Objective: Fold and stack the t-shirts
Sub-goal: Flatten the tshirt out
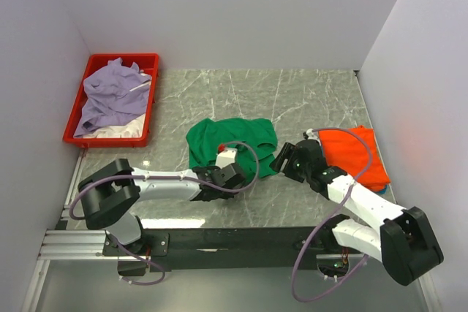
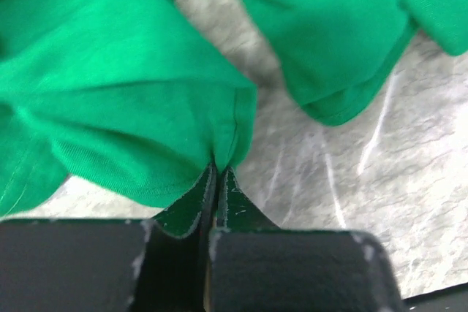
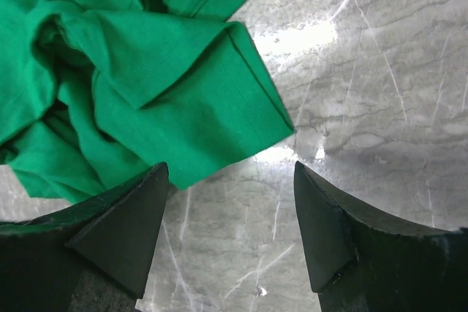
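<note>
Your left gripper [image 2: 217,174] pinches a fold of the crumpled green t-shirt [image 2: 110,85]; right gripper [image 3: 229,180] gapes empty; shirt's axis unreadable.

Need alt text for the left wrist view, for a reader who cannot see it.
The left gripper is shut on a pinched fold of the green t-shirt, its dark jaws pressed together at the bottom centre. The rest of the shirt bunches across the top, over a grey marbled table.
</note>
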You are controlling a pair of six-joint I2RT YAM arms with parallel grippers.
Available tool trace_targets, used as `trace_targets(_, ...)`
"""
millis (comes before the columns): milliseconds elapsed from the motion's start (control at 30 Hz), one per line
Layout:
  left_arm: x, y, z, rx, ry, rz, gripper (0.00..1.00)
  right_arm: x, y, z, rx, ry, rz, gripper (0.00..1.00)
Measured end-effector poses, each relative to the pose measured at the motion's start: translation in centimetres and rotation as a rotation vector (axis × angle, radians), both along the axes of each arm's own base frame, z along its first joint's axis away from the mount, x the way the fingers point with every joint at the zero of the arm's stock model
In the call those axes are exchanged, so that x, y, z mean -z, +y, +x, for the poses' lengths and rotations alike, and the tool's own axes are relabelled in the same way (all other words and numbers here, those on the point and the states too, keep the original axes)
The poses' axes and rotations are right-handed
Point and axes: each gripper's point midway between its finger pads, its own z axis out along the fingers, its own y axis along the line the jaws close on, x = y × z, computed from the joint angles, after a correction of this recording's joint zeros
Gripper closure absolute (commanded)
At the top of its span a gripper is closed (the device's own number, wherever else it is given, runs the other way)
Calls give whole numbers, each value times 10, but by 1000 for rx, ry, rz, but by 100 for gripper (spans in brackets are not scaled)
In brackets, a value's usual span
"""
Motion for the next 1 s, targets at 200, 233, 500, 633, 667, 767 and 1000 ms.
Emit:
trace_targets(200,-5,30,-15,-48,16,-7,99,21,-3,0,10,56,-38,28)
trace_targets(233,-7,33,-16,-56,17,-14,99,24,-3,1,12,65,-45,30)
trace_targets(500,-36,54,-27,-118,0,-127,99,32,12,18,3,86,-94,36)
trace_targets(633,-48,59,-29,-136,-8,-169,99,35,23,23,-5,83,-127,49)
trace_targets(667,-50,60,-29,-141,-10,-177,99,36,25,24,-2,85,-132,54)
trace_targets(767,-58,65,-29,-152,-16,-197,99,40,29,27,1,86,-149,86)
trace_targets(1000,-84,91,-19,-224,-59,-243,99,39,17,19,40,120,-213,100)
